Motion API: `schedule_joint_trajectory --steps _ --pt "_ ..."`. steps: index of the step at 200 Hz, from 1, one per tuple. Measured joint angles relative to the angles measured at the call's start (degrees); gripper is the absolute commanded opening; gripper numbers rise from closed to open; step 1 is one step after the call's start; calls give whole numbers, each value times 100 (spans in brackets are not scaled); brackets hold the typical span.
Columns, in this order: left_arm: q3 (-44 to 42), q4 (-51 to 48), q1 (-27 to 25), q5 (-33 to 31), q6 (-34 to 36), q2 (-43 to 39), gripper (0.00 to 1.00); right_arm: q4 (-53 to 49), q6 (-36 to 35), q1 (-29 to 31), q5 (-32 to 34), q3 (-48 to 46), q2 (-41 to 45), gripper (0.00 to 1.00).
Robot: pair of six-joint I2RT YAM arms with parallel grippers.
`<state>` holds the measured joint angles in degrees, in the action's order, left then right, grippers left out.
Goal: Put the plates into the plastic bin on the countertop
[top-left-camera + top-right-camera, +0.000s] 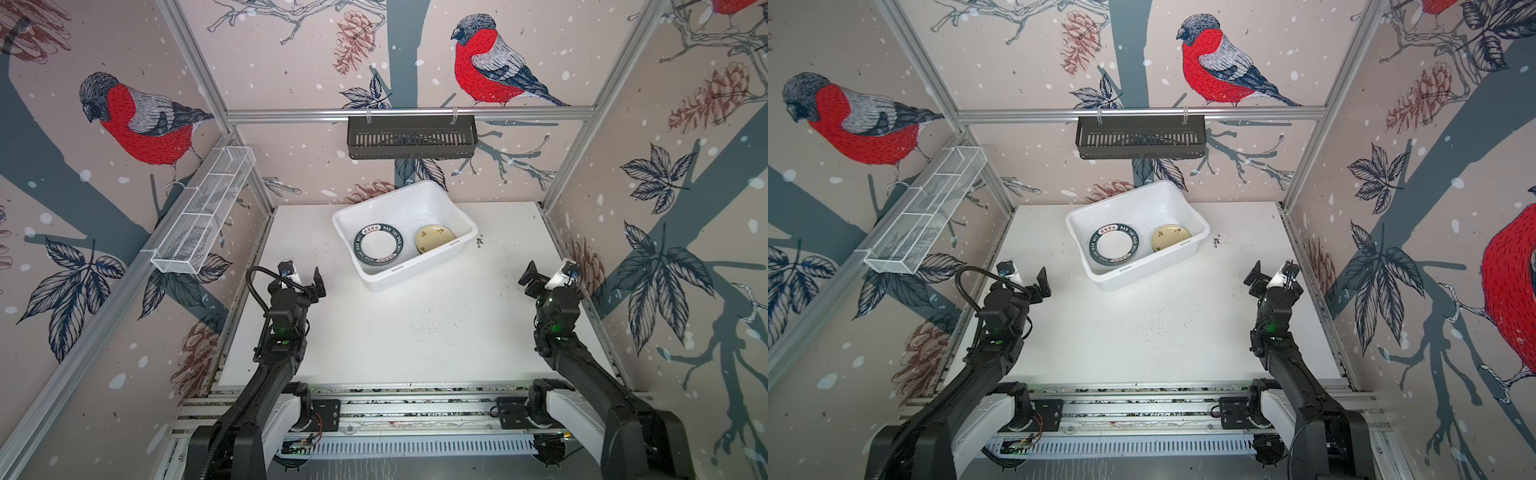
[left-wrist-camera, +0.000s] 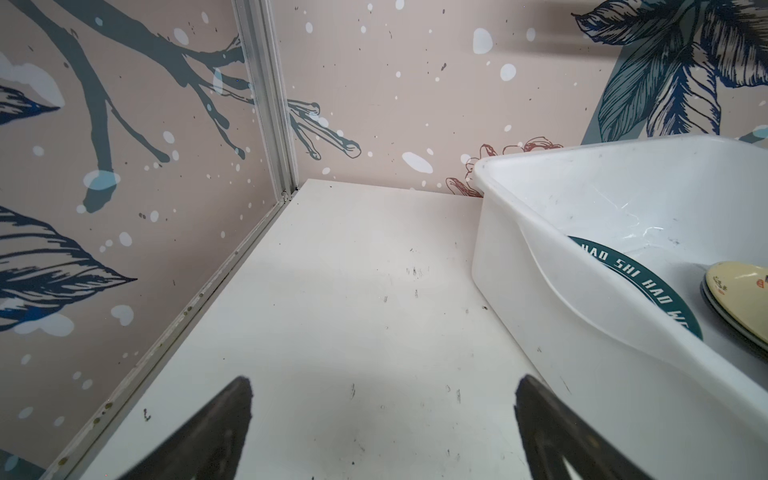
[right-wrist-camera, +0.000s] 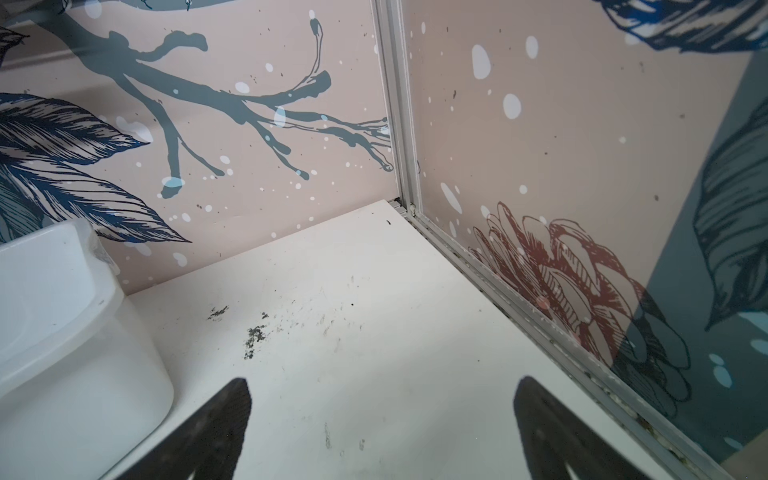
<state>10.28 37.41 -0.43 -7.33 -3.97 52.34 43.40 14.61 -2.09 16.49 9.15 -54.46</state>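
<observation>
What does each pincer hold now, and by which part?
Nothing is held. The left pincer and the right pincer are both open and empty; the visible plates lie in the plastic bin.

In a top view, a bin (image 1: 415, 266) is sitting on the countertop (image 1: 415, 332), just above the frame's centre. Inside it, one plate stack (image 1: 379, 248) is lying left and a second plate stack (image 1: 434, 239) right. A wall basket (image 1: 411, 137) is hanging upper centre, a wire basket (image 1: 203, 216) upper left.
</observation>
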Motion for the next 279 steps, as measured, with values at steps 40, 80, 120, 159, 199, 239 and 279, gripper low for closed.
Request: schedule_joint_trajectory --steps 40,80,120,159,199,239,279 --pt "-409 1014 11 400 144 293 98 977 -111 -24 17 -636 -485 100" --pt "-472 1672 15 459 442 994 98 1639 -142 -24 13 -715 -835 99" --pt "-273 2194 15 590 323 1773 98 2271 -256 -22 -155 -566 -1453 100" --pt "-289 2999 35 560 264 2583 99 2920 -304 15 -269 -673 -1812 99" --pt "-350 3683 57 525 247 3130 99 3545 -372 26 -264 -693 -2527 99" --pt "-326 4162 68 431 245 3633 99 4085 -479 92 -345 -577 -3224 100" --pt "212 3895 79 439 249 3644 98 3486 -728 232 -605 170 -3285 99"
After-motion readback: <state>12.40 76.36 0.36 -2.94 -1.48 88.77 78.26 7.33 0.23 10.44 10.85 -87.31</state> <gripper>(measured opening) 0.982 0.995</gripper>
